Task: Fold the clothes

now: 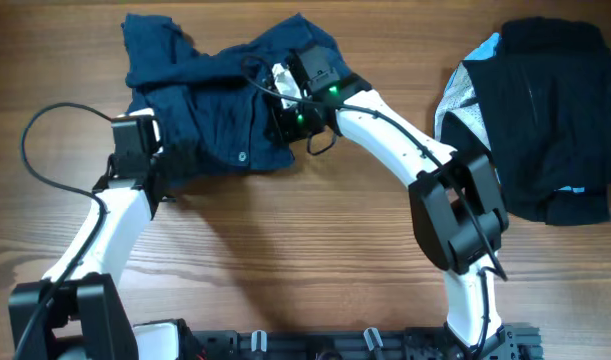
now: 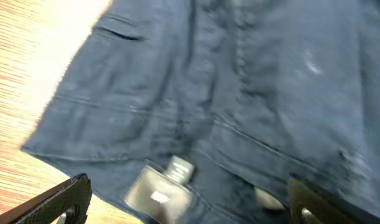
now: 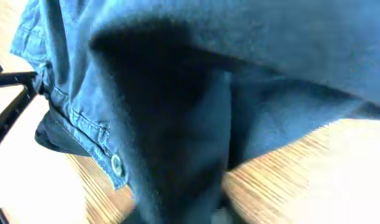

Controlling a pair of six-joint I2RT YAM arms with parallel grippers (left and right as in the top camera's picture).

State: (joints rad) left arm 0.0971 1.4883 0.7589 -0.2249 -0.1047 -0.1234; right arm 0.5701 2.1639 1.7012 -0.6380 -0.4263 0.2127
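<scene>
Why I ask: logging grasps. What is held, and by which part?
Left fingers are open at the garment edge, holding nothing. Right fingers are pinching the garment's edge.

I can read no text, brand or number anywhere. Just ahead of my left gripper [image 2: 190, 208], between its two fingertips, a small grey tag [image 2: 160, 191] lies on the dark blue garment [image 2: 252, 87]. It carries pale marks, but they are too blurred to make out. Close by my right gripper [image 1: 277, 98], a round metal button [image 3: 116, 164] on the garment's edge shows no stamp I can read.
</scene>
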